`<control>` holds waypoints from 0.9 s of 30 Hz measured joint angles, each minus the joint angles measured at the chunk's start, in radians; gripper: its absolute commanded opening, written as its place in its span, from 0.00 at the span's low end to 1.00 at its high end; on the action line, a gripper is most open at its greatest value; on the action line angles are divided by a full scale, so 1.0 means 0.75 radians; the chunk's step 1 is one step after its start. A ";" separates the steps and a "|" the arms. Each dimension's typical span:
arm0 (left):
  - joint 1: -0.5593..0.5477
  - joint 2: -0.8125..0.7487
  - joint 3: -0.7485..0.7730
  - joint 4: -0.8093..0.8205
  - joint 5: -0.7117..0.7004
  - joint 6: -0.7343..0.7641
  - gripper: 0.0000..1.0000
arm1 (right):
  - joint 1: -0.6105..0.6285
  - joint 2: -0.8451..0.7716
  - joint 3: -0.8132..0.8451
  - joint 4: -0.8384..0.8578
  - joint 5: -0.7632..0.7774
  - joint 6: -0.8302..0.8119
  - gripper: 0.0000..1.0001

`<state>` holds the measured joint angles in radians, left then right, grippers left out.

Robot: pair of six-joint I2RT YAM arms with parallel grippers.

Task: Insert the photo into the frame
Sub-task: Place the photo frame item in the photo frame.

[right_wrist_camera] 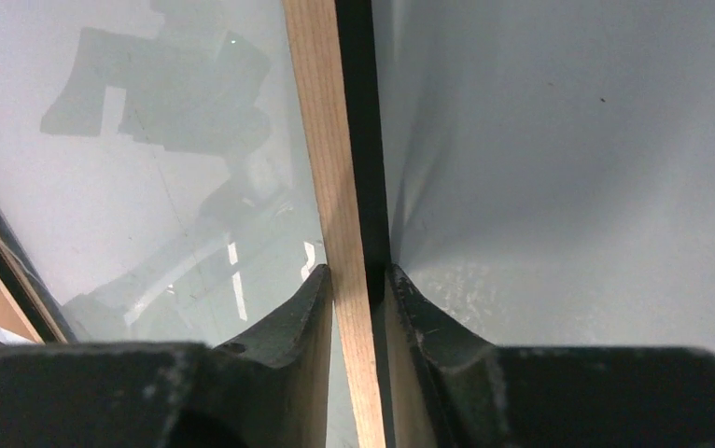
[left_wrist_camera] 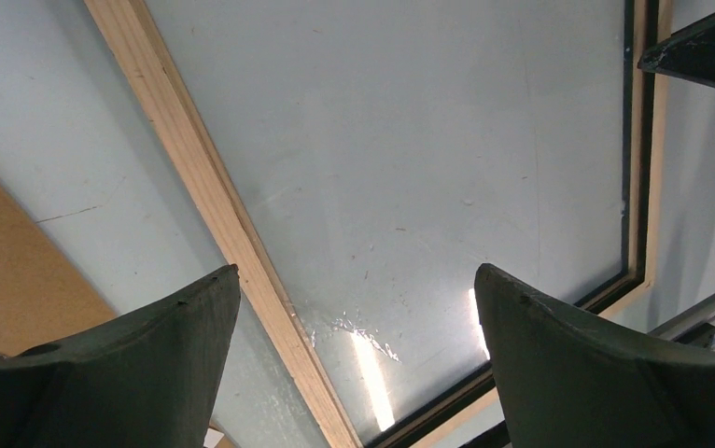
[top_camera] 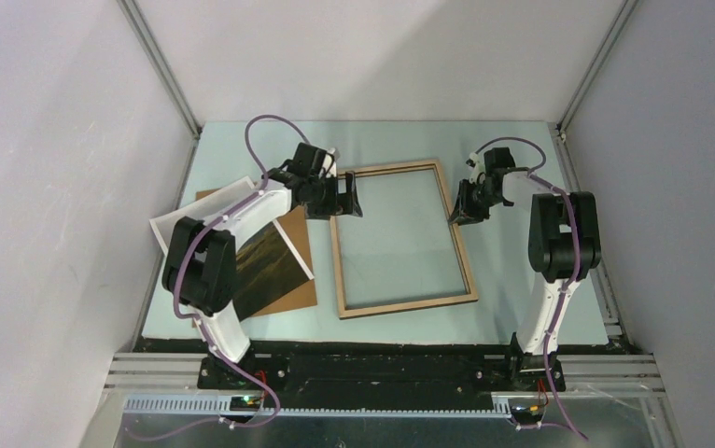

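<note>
The frame lies light-wood side up in the middle of the table, its pane showing the table through it. My right gripper is shut on its right rail; in the right wrist view the fingers pinch the wood rail at the gripper. My left gripper is open and empty over the frame's left rail, its fingers astride the rail and above it. The photo lies print up at the left, partly under my left arm.
A brown hardboard backing panel lies under the photo at the left and shows in the left wrist view. Grey walls with metal posts close in the table on three sides. My right gripper's finger shows at the frame's right rail.
</note>
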<state>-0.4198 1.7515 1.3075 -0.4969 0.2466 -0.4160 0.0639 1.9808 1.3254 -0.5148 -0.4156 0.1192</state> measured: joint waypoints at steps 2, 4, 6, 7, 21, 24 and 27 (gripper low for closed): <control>0.000 -0.006 0.004 -0.001 -0.010 0.009 1.00 | 0.000 0.000 0.005 -0.006 0.014 0.002 0.17; 0.001 -0.006 0.010 -0.004 -0.018 0.014 1.00 | -0.001 0.000 0.007 -0.007 0.022 0.005 0.11; 0.002 -0.006 0.016 -0.009 -0.026 0.023 1.00 | -0.006 0.000 0.007 -0.007 0.026 0.011 0.07; 0.008 -0.006 0.020 -0.012 -0.032 0.024 1.00 | -0.012 0.000 0.007 -0.007 0.026 0.015 0.06; 0.136 -0.006 0.103 -0.053 -0.044 0.113 1.00 | -0.162 -0.078 -0.076 -0.007 0.095 0.014 0.03; 0.157 -0.006 0.103 -0.064 -0.042 0.142 1.00 | -0.166 -0.092 -0.093 -0.011 0.094 -0.008 0.02; 0.178 -0.006 0.103 -0.078 -0.041 0.180 1.00 | -0.167 -0.101 -0.104 -0.015 0.090 -0.041 0.01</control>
<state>-0.2863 1.7470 1.3849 -0.5552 0.2157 -0.2813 -0.0612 1.9053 1.2472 -0.5262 -0.3481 0.0883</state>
